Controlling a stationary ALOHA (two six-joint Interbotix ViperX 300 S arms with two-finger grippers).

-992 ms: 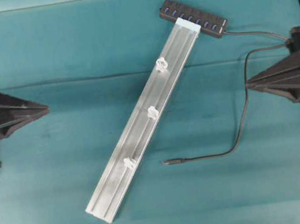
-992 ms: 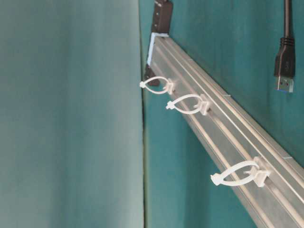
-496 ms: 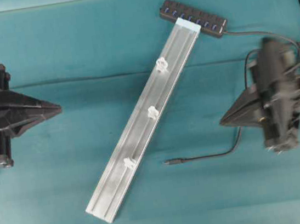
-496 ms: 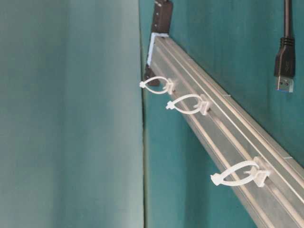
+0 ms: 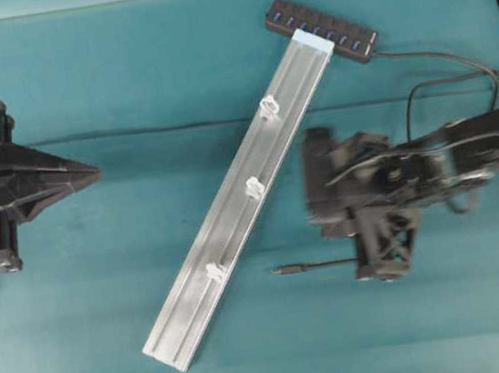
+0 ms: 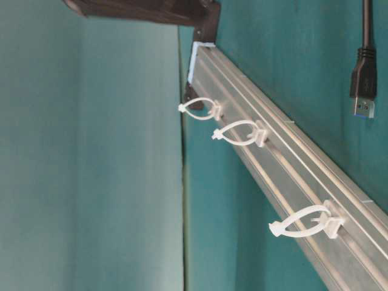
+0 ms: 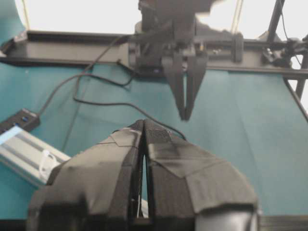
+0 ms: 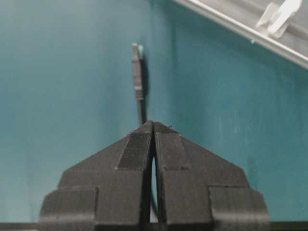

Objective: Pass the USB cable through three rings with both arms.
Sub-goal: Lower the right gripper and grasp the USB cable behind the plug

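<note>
Brushed aluminium rail (image 5: 238, 206); translucent plastic rings (image 6: 241, 133); matt teal cloth (image 5: 106, 288).

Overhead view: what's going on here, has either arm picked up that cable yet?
Not yet. The right arm's black wedge-shaped tool hangs shut just behind the slim plug of the thin dark USB cable, which lies loose on the teal cloth. The left arm's black tool is shut and waits at the left edge, holding nothing. The three whitish plastic rings on the long silver rail have no cable through them.
</note>
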